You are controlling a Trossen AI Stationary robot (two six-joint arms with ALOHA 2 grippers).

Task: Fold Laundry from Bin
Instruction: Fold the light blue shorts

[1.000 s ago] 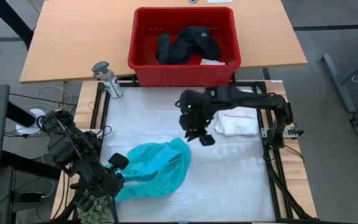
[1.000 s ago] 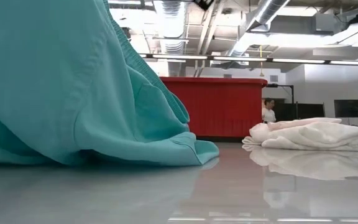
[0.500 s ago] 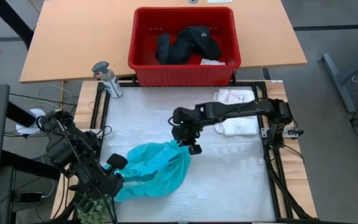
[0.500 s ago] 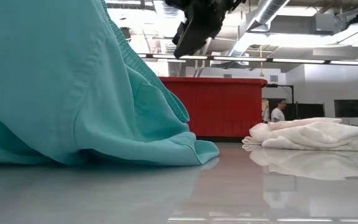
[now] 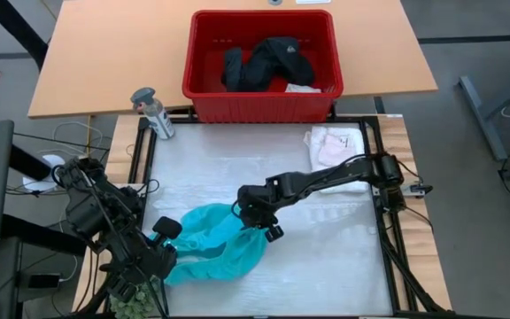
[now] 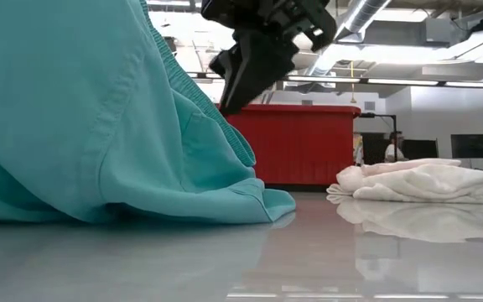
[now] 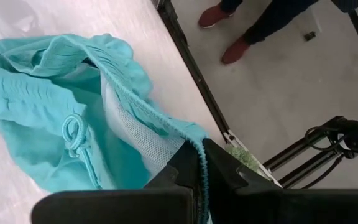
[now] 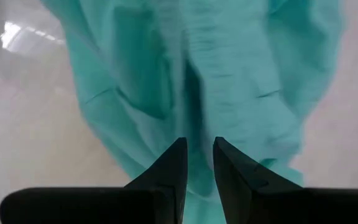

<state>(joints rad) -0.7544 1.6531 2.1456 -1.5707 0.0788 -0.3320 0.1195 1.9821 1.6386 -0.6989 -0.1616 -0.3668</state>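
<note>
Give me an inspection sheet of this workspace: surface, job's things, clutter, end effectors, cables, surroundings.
Surface: pale glossy mat in a black frame, tan table behind.
Job's things: turquoise garment bunched at the mat's front left; red bin holding black clothing; white folded pieces at the mat's right edge.
Clutter: spray bottle left of the bin.
End effectors: left end effector shut on the garment's edge; right end effector over the garment, fingers slightly apart.
Cables: loose wires on the left.
Surroundings: a person's legs and shoes beside the table.
</note>
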